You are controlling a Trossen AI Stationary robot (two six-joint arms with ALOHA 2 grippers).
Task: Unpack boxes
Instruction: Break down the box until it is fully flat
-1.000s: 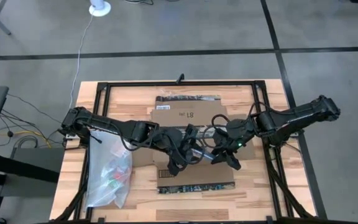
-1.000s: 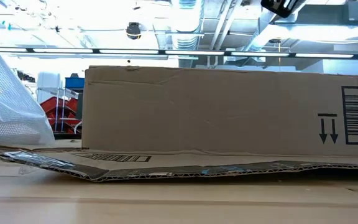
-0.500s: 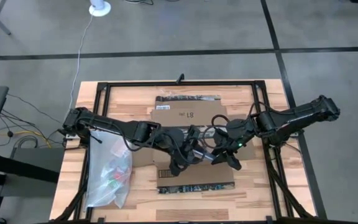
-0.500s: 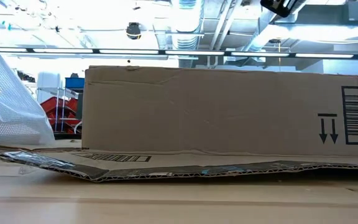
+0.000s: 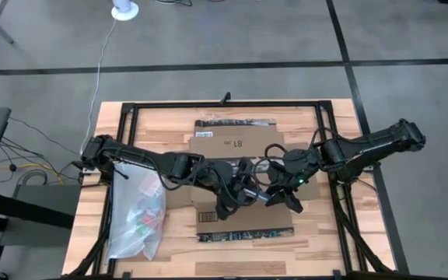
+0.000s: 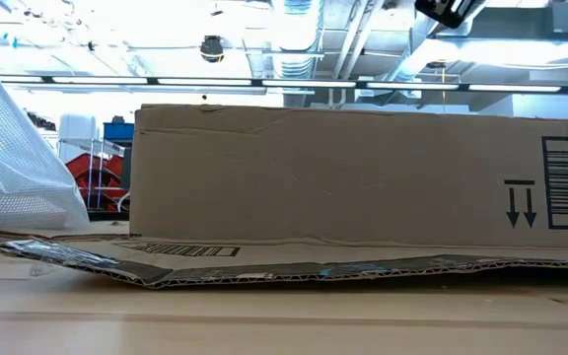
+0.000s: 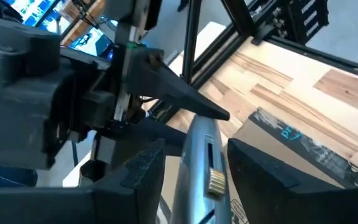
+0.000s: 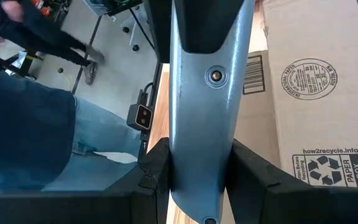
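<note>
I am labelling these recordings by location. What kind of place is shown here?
Probably a robotics lab or workshop. A wooden table in a black frame stands on a taped concrete floor, and exposed ducts run under the ceiling. A cardboard box lies on the table.

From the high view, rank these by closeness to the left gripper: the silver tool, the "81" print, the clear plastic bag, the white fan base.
1. Silver tool: at the left gripper.
2. "81" print: box's far flap.
3. Clear plastic bag: table's left side.
4. White fan base: floor beyond.
</note>
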